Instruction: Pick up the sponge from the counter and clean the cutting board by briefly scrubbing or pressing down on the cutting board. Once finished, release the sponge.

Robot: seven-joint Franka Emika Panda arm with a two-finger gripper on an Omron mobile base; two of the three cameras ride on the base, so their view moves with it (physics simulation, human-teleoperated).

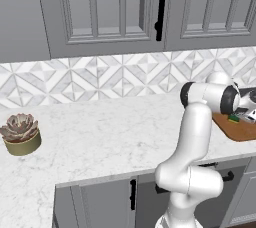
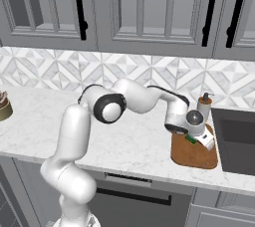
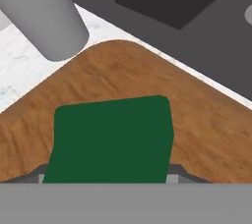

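The pincer [image 2: 193,140] pinches the small dark-green sponge [image 3: 112,138] (yellow base hidden); press flat on the reddish-brown wooden cutting board [image 3: 206,125].

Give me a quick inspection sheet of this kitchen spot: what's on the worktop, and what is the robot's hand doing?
Surface: white marble-look counter above grey cabinet doors.
Job's things: cutting board lies flat on the counter beside the sink; the sponge, green side up, is over the board.
Clutter: potted succulent far off to the left; soap dispenser behind the board.
Grippers: gripper is down at the board with the sponge between its fingers; whether the sponge presses on the wood cannot be told.
Cables: nothing seen.
Surroundings: patterned tile backsplash, grey upper cabinets with black handles.
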